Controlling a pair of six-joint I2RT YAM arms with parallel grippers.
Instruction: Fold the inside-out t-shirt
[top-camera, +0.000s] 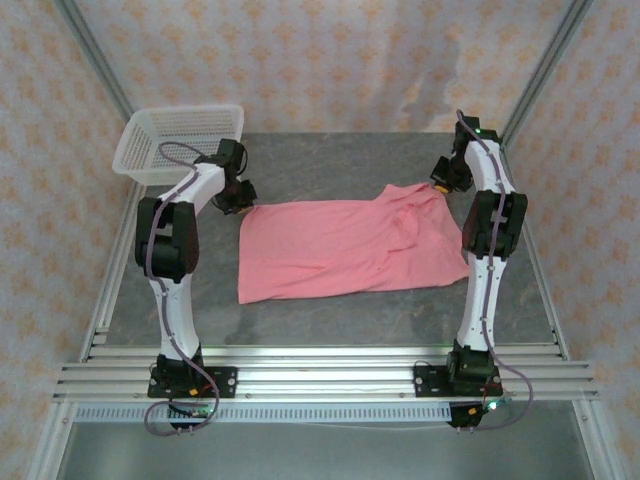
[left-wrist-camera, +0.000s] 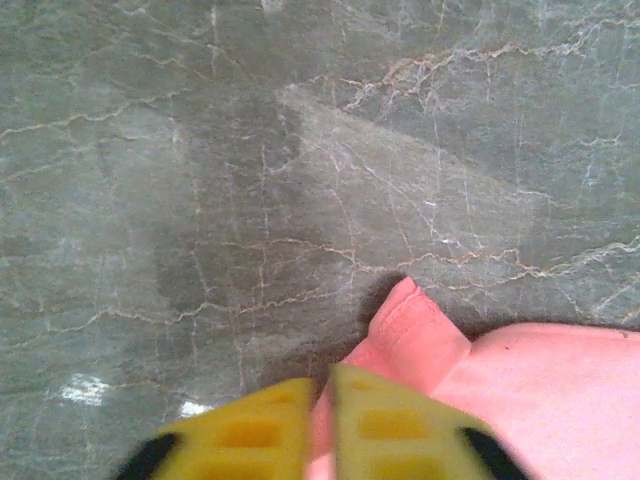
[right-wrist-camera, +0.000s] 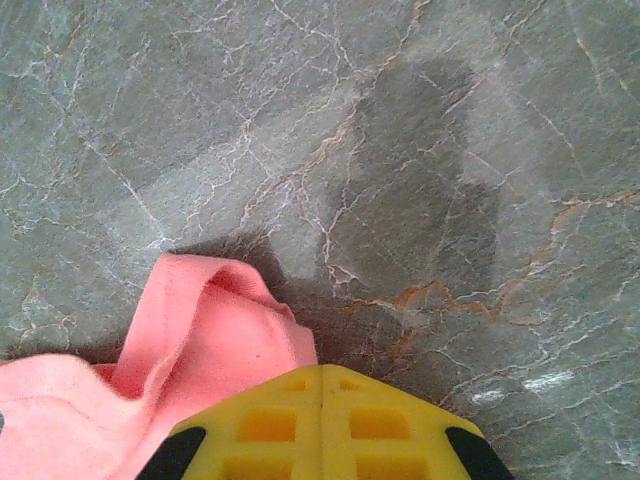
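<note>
Pink t-shirt lies spread, right gripper clenched on its far corner, left gripper at the opposite corner, grip unclear.

One salmon-pink t-shirt and one white mesh basket. Two robot arms, left and right. One counter.

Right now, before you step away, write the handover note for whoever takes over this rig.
Left gripper: jaws nearly together at the t-shirt's far left corner, with cloth in the gap; firm grip unclear.
Right gripper: shut at the far right corner; no cloth visible between its jaws.
T-shirt: spread mostly flat on the table, rumpled toward the right. Basket at far left, off the cloth.
Done: shirt laid out.
Left: the folding, as far as it shows.
</note>
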